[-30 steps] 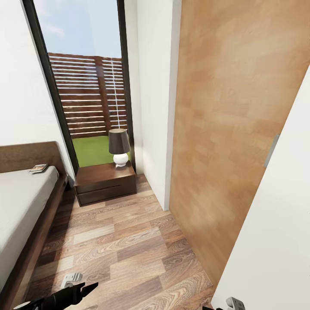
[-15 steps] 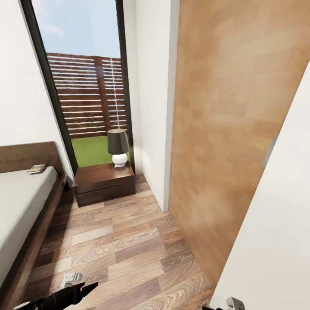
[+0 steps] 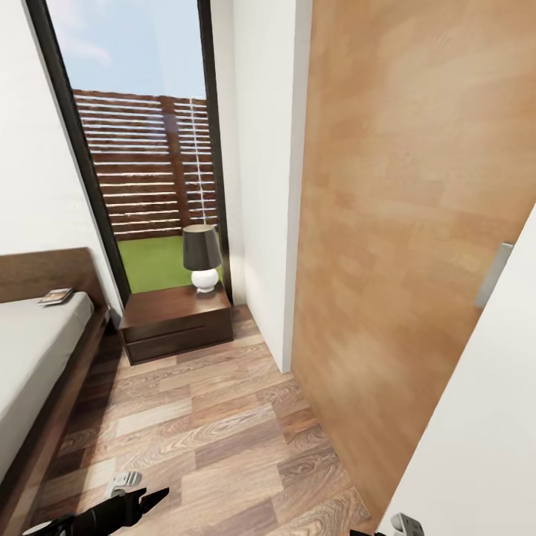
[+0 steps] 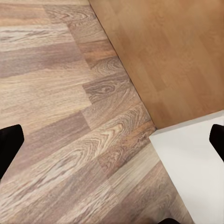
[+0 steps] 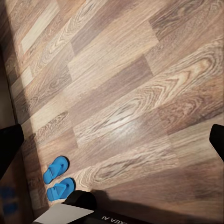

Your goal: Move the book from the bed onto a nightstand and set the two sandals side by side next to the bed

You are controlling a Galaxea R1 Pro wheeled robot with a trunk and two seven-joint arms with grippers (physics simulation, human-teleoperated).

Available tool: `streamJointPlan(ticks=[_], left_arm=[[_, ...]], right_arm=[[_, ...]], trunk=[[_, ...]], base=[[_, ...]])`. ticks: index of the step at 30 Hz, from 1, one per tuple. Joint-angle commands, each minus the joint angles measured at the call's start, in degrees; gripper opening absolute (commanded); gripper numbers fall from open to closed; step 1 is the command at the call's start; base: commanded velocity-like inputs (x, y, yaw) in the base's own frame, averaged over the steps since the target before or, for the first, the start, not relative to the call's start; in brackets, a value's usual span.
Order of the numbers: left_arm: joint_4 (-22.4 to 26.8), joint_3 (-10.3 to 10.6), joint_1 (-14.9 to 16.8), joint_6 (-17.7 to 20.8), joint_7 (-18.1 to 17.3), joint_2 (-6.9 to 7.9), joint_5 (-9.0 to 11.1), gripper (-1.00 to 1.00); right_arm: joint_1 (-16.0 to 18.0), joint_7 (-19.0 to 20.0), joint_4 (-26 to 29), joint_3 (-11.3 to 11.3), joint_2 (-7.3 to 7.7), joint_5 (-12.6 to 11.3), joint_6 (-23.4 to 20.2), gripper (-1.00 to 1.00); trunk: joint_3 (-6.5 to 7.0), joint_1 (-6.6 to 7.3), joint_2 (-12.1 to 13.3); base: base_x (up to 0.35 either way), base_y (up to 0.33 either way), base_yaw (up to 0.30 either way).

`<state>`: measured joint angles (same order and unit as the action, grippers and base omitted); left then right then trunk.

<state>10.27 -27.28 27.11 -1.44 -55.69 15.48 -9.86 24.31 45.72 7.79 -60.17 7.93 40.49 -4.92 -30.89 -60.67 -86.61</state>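
Both grippers, left [image 4: 112, 140] and right [image 5: 112, 140], hang spread and empty as the robot enters; book [image 3: 56, 296] lies on bed [image 3: 30, 357] at ten o'clock, sandals [image 5: 58, 177] paired on floor [image 3: 208, 417], probably awaiting collection.

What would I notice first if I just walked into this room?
Probably the tall window straight ahead, bright with sky, a slatted fence and green grass. In front of it a dark lamp stands on the nightstand, beside the bed where a small book lies near the headboard. In the right wrist view, two bright blue sandals lie together on the wood floor.
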Motion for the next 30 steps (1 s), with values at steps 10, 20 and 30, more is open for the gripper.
streamJointPlan(ticks=[10, 20, 30], left_arm=[[0.01, -0.49, 0.05, -0.15, -0.21, -0.01, -0.60, 1.00], [0.01, -0.49, 0.05, -0.15, -0.21, -0.01, -0.60, 1.00], [0.01, -0.49, 0.05, -0.15, -0.21, -0.01, -0.60, 1.00]], right_arm=[[0.04, 0.25, 0.44, -0.55, -0.02, 0.20, -0.52, 1.00], [0.04, 0.24, 0.73, -0.65, -0.02, 0.12, -0.49, 1.00], [0.04, 0.31, 0.73, -0.59, -0.02, 0.12, -0.51, 1.00]], trunk=[[-0.06, -0.01, -0.03], [-0.06, -0.01, -0.03], [-0.06, -0.01, -0.03]], base=[[0.022, 0.000, 0.018], [0.021, 0.000, 0.183], [0.280, 0.000, 0.020]])
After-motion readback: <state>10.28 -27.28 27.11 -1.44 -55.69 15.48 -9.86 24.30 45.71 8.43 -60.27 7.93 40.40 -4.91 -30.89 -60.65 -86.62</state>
